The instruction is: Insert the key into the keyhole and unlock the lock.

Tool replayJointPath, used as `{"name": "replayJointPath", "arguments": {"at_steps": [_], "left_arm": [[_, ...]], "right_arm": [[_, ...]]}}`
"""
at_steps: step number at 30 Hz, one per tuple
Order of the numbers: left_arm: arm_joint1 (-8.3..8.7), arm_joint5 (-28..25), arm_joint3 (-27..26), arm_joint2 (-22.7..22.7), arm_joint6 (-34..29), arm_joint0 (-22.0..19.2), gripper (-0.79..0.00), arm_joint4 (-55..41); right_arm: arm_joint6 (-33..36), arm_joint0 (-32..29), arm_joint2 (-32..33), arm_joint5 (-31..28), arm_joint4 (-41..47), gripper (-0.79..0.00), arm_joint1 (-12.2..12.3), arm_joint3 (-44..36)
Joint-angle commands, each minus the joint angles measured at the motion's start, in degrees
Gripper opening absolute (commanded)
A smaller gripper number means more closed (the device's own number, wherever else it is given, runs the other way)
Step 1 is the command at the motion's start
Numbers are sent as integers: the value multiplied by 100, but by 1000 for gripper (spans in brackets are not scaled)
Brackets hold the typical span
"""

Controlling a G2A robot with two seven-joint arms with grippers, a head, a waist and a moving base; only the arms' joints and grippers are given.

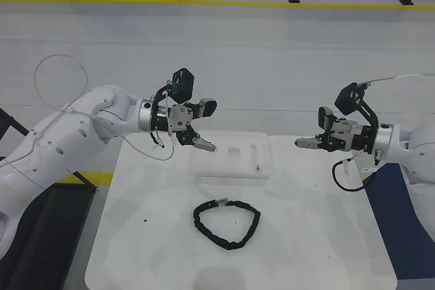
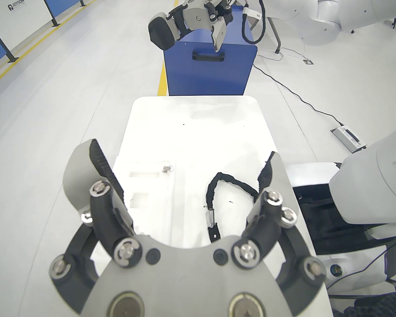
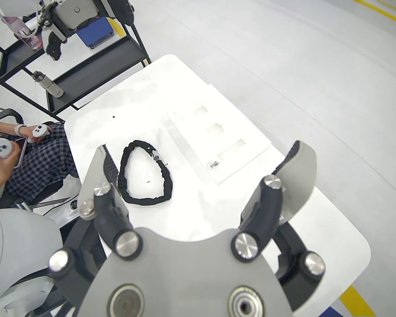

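With both jaws wide open and empty, go for the small key [image 3: 214, 164] lying on the white tray [image 3: 254, 136], near the black chain lock [image 3: 145, 200] on the table [image 3: 151, 93]. Come down slowly, pinch its head, lift straight.

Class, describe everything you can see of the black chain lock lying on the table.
The lock looks like a chain in a black fabric sleeve, closed into an uneven loop. A short silver metal piece joins its ends on the side toward the white tray. It lies flat on the white table, apart from the tray, and touches nothing but the table.
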Motion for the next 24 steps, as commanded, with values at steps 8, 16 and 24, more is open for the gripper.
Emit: {"name": "replayJointPath", "arguments": {"at_steps": [8, 16, 24], "left_arm": [[0, 0, 0, 0, 0, 0, -1, 0], [0, 0, 0, 0, 0, 0, -1, 0], [0, 0, 0, 0, -2, 0, 0, -3]], "right_arm": [[0, 0, 0, 0, 0, 0, 0, 0], [0, 0, 0, 0, 0, -1, 0, 0], [-237, -105, -209, 303, -227, 0, -25, 136]]}}
